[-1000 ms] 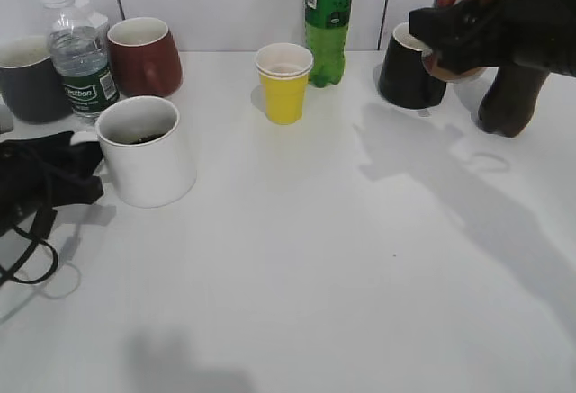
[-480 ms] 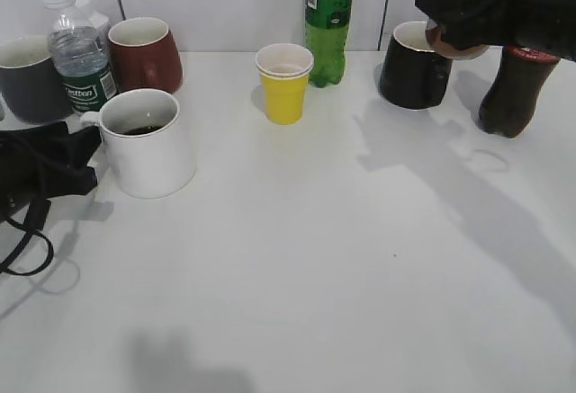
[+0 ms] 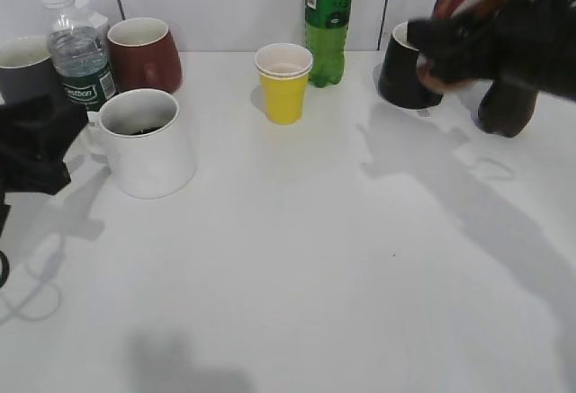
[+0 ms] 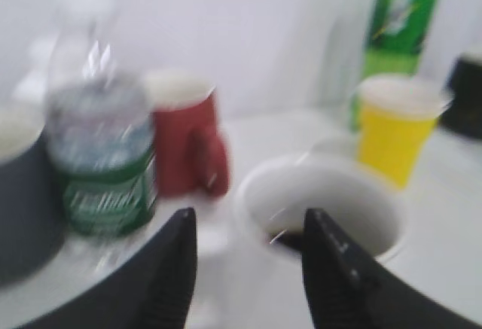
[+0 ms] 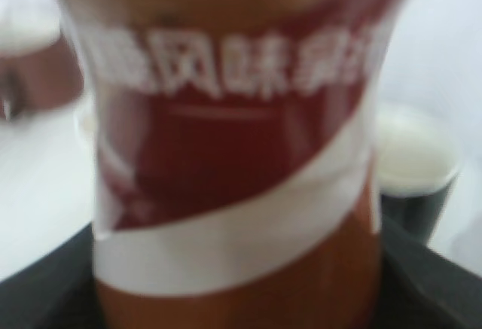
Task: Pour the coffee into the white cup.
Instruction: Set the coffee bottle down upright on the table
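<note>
Exterior view: white cup [image 3: 147, 143] sits left of the yellow cup [image 3: 284, 83], a little dark liquid already inside. Since a second ago it slid slightly toward the water bottle [image 3: 79, 53].

Left wrist view: left gripper [image 4: 248, 269] spread apart just beside the cup's rim, could nudge it.

Right wrist view: right gripper clamped around the coffee bottle [image 5: 233, 148]; tilting before reaching the cup would spill.

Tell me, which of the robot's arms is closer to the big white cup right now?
Left. Its fingers sit right beside the white cup, open, on the cup's left. The right gripper is far across the table by the black mug, shut on a brown bottle.
</note>
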Action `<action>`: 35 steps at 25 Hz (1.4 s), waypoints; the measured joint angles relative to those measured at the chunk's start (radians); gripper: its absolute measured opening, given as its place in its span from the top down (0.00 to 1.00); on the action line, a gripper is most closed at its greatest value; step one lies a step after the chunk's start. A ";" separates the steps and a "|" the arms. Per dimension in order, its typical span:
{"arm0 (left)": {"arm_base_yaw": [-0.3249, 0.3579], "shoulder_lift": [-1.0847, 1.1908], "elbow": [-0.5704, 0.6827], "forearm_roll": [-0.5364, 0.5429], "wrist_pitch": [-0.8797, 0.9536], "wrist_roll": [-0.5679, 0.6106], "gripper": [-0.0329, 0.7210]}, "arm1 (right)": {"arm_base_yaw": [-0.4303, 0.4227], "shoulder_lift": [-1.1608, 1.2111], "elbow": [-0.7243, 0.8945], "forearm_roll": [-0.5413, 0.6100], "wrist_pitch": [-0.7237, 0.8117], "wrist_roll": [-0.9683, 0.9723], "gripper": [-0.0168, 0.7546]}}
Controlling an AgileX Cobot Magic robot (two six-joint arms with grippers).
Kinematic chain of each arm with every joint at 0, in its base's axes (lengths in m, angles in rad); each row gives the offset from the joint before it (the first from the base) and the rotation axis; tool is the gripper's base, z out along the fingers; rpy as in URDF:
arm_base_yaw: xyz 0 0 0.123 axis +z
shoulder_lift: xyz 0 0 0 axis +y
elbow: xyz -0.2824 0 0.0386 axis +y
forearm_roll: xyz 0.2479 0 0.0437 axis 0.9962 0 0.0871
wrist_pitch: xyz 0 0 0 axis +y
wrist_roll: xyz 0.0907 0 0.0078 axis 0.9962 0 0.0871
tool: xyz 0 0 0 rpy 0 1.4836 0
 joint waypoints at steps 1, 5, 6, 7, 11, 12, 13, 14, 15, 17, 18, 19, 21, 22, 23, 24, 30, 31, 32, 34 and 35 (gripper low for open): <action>-0.001 -0.030 0.000 0.012 0.001 -0.013 0.48 | 0.000 0.021 0.012 0.005 -0.013 -0.012 0.29; -0.001 -0.121 0.001 0.035 0.004 -0.041 0.48 | 0.000 0.125 0.031 0.016 -0.050 -0.051 0.29; -0.001 -0.136 0.001 0.040 0.006 -0.044 0.48 | 0.000 0.148 0.031 0.027 -0.056 -0.064 0.29; -0.001 -0.149 0.001 0.048 0.007 -0.047 0.48 | 0.000 0.175 0.032 0.041 -0.065 -0.077 0.29; -0.001 -0.171 0.001 0.063 0.007 -0.052 0.48 | 0.000 0.271 0.034 0.145 -0.131 -0.169 0.29; -0.001 -0.171 0.001 0.064 0.007 -0.052 0.48 | 0.000 0.289 0.034 0.168 -0.162 -0.187 0.29; -0.001 -0.171 0.001 0.065 0.007 -0.052 0.48 | 0.000 0.310 0.034 0.180 -0.199 -0.201 0.29; -0.001 -0.171 0.001 0.067 0.007 -0.052 0.48 | 0.000 0.330 0.034 0.187 -0.233 -0.212 0.29; -0.001 -0.171 0.001 0.070 0.007 -0.052 0.48 | 0.000 0.348 0.034 0.190 -0.258 -0.226 0.29; -0.001 -0.171 0.001 0.072 -0.002 -0.052 0.48 | 0.000 0.381 0.034 0.192 -0.303 -0.242 0.29; -0.001 -0.171 0.001 0.073 -0.010 -0.052 0.48 | 0.000 0.399 0.034 0.193 -0.313 -0.245 0.29; -0.001 -0.171 0.001 0.073 -0.017 -0.052 0.48 | 0.000 0.417 0.034 0.193 -0.320 -0.248 0.29; -0.001 -0.171 0.001 0.073 -0.026 -0.053 0.48 | 0.000 0.441 0.034 0.194 -0.325 -0.249 0.29; -0.001 -0.171 0.001 0.073 -0.028 -0.054 0.48 | 0.000 0.447 0.034 0.196 -0.333 -0.250 0.29; -0.001 -0.171 0.001 0.073 -0.029 -0.056 0.48 | 0.000 0.449 0.034 0.196 -0.339 -0.250 0.29; -0.001 -0.171 0.001 0.074 -0.030 -0.057 0.48 | 0.000 0.450 0.034 0.197 -0.342 -0.250 0.29; -0.001 -0.171 -0.010 0.078 0.051 -0.114 0.48 | 0.000 0.452 0.034 0.199 -0.345 -0.251 0.29; -0.001 -0.171 -0.014 0.078 0.077 -0.127 0.48 | 0.000 0.452 0.036 0.199 -0.344 -0.251 0.28; -0.001 -0.171 -0.019 0.078 0.096 -0.139 0.48 | 0.000 0.450 0.037 0.199 -0.340 -0.252 0.27; -0.001 -0.171 -0.028 0.079 0.133 -0.156 0.48 | 0.000 0.437 0.039 0.199 -0.308 -0.252 0.22; -0.002 -0.171 -0.035 0.079 0.151 -0.160 0.48 | 0.000 0.428 0.040 0.199 -0.286 -0.252 0.20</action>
